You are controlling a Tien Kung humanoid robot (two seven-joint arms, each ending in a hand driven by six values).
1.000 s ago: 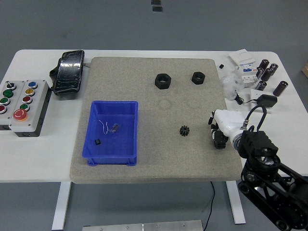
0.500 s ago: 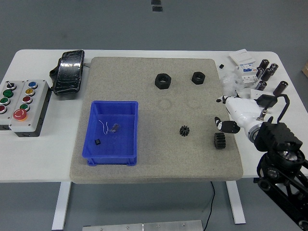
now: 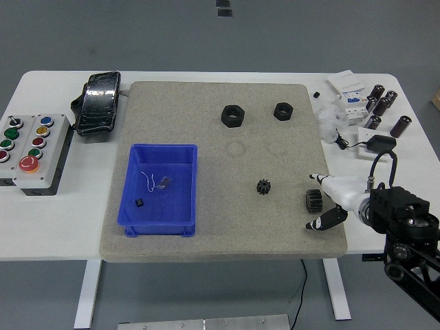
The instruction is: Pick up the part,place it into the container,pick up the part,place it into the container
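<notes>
Right hand [image 3: 331, 199] dropped toward lower right since earlier frame; I see fingers spread, holding nothing, beside large black gear [image 3: 314, 201] on mat. Small gear [image 3: 262, 186] mid-frame. Blue container [image 3: 162, 190] centre-left holds small black part [image 3: 139, 203], wire bits [image 3: 157, 181].

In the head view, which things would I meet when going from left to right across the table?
Button box → black pouch → blue container → large nut → small gear → small nut → big gear → right hand → black cylinders.
</notes>
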